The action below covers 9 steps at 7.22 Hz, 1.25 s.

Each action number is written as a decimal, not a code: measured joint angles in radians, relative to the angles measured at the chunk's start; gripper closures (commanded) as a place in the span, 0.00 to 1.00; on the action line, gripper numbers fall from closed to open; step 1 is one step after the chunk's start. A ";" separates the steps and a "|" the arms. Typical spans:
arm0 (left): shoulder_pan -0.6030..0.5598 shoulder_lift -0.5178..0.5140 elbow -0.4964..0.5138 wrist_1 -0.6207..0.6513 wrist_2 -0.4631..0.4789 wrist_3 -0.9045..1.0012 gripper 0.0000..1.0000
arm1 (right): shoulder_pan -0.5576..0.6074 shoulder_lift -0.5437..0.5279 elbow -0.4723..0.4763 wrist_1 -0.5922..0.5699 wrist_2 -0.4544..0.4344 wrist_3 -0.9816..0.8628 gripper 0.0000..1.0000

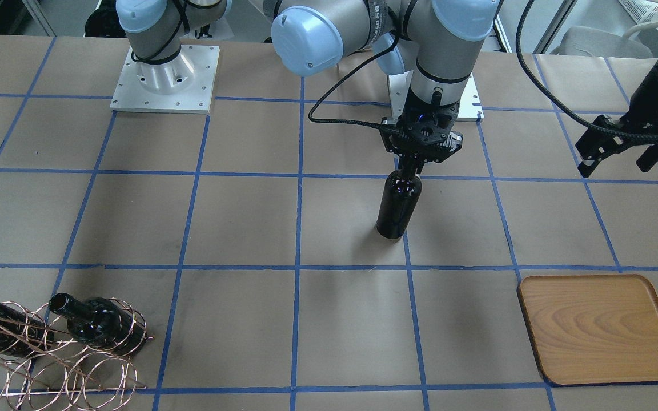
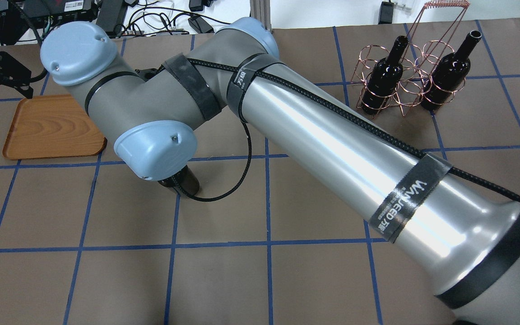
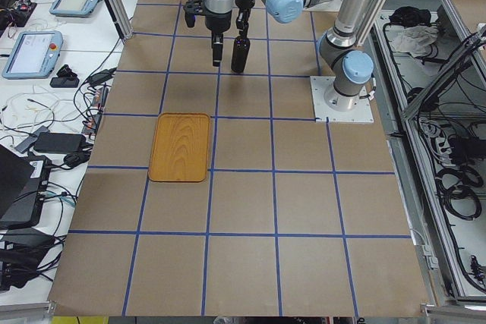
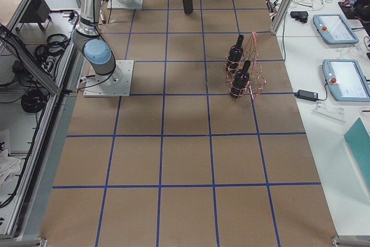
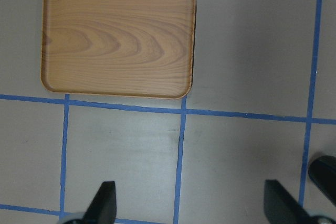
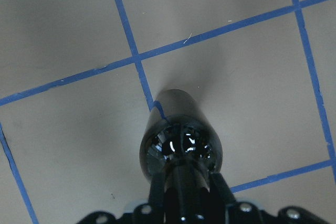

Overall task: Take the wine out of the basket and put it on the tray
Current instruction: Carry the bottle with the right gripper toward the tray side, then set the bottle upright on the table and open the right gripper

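My right gripper [image 1: 410,168] is shut on the neck of a black wine bottle [image 1: 398,205], held upright at the table's middle, base at or just above the paper. In the right wrist view its fingers [image 6: 157,187] clamp the bottle [image 6: 181,135]. My left gripper [image 1: 614,162] is open and empty, hovering beside the bottle, its fingers [image 5: 105,203] wide apart. The wooden tray [image 1: 603,328] lies empty and also shows in the left wrist view [image 5: 118,40]. The copper wire basket [image 1: 49,354] holds two more bottles [image 1: 97,325].
The right arm's long link [image 2: 332,153] crosses the table and hides much of it in the overhead view. The basket [image 2: 404,76] stands at the far right there, the tray [image 2: 52,128] at the far left. Arm bases [image 1: 164,80] sit at the robot's edge.
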 measured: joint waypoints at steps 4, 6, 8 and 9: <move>-0.003 0.000 -0.001 -0.002 0.001 0.000 0.00 | 0.000 0.001 -0.002 0.002 0.006 0.011 0.50; -0.006 0.001 -0.004 -0.005 0.001 0.000 0.00 | 0.000 0.004 -0.005 -0.004 0.009 0.028 0.44; -0.009 0.004 -0.012 -0.008 0.002 0.000 0.00 | -0.001 -0.004 -0.006 -0.006 0.010 0.024 0.33; -0.008 0.007 -0.017 -0.011 0.001 0.000 0.00 | -0.006 -0.026 -0.003 -0.003 0.009 -0.002 0.28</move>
